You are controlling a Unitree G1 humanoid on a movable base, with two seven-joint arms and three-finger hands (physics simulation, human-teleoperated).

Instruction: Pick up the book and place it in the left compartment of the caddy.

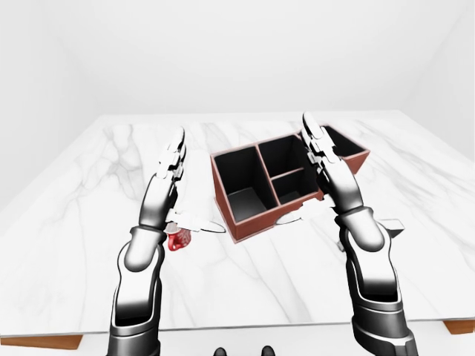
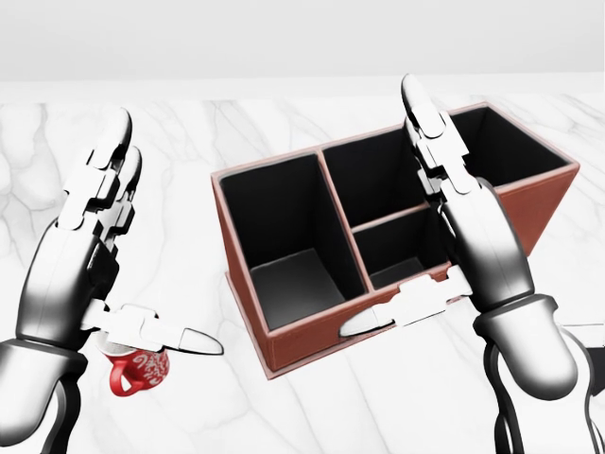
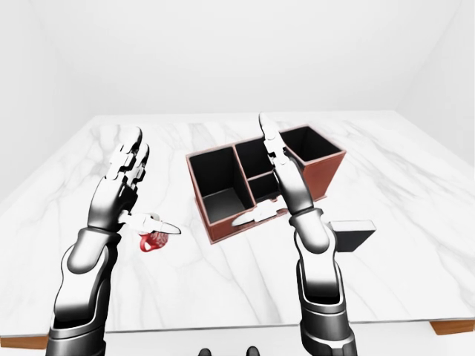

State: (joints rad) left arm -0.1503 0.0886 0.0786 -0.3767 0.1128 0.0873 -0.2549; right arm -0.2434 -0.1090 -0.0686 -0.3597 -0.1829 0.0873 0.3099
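Note:
The red-brown caddy (image 2: 304, 342) with black compartments stands on the white marble table (image 1: 67, 222), at the middle of the views. Its left compartment (image 2: 284, 255) is empty. The book (image 3: 353, 234) is a dark grey slab standing upright on the table to the right of my right forearm, below and right of the caddy; in the head view only a sliver shows at the right edge. My left hand (image 2: 156, 246) is open and empty, raised left of the caddy. My right hand (image 2: 378, 208) is open and empty, raised over the caddy's middle compartments.
A small red patterned mug (image 2: 140, 369) lies on the table under my left hand's thumb, left of the caddy. The table's near edge (image 1: 245, 326) runs along the bottom of the eye views. White walls stand beyond the table.

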